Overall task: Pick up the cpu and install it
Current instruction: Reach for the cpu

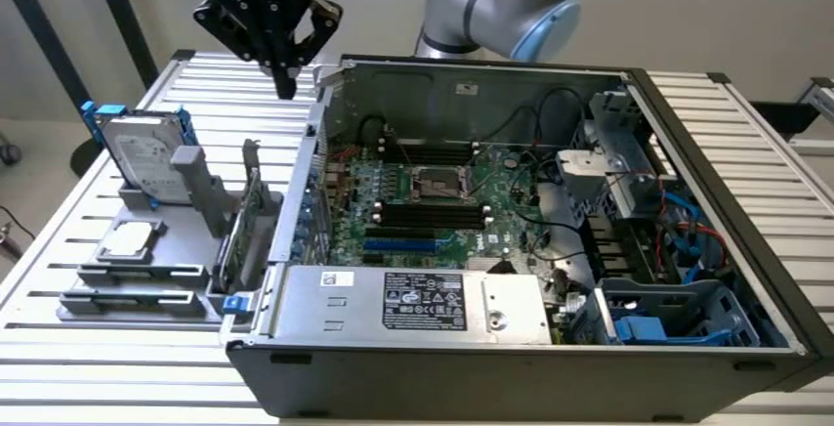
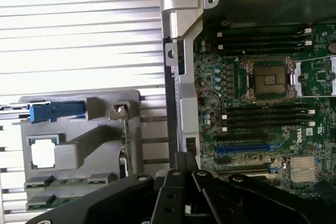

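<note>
Nearest us, the case [image 1: 521, 372] lies open, power supply [image 1: 431, 299] along its near edge. On the exterior view's left, the cpu [image 1: 127, 240] sits flat in the grey tray [image 1: 163, 250], untouched. Further in, the motherboard [image 1: 502, 167] shows its socket [image 1: 440, 184] lying open. Behind the tray, the hard drive [image 1: 137, 152] stands upright. Far back, the gripper [image 1: 285, 89] hangs high by the case's far left corner, fingers pinched together, carrying nothing, well apart from the cpu.

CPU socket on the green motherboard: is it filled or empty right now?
Empty. The square metal-framed socket shows its bare dark centre; the small flat silver cpu lies in the grey holder outside the dark computer case.
</note>
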Tool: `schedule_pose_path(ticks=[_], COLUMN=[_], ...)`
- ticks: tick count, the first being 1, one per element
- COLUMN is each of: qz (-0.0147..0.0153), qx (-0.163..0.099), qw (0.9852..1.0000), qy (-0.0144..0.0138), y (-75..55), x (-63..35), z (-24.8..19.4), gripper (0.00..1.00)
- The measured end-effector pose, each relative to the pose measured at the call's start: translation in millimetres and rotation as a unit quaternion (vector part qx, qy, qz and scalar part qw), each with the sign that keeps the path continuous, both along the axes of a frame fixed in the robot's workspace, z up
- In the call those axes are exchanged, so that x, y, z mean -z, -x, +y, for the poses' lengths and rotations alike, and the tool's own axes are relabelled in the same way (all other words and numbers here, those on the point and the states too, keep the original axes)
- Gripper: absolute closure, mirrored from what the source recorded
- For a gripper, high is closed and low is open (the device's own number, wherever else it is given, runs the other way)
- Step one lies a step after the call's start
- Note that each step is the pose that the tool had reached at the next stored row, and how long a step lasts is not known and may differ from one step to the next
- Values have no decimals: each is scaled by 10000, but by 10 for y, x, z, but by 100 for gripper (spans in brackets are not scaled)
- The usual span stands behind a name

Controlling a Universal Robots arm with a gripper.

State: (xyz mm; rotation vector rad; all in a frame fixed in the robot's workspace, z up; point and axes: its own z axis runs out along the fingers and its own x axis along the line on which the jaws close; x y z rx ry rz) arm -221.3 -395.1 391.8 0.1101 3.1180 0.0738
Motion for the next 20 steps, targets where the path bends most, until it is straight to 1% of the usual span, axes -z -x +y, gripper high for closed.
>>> schedule_pose_path(ticks=[4,20], qz=[1,0], qx=[0,-1], qw=[10000,9999], qy=[12,125], y=[184,911], x=[8,68], z=[5,22], gripper=[89,89])
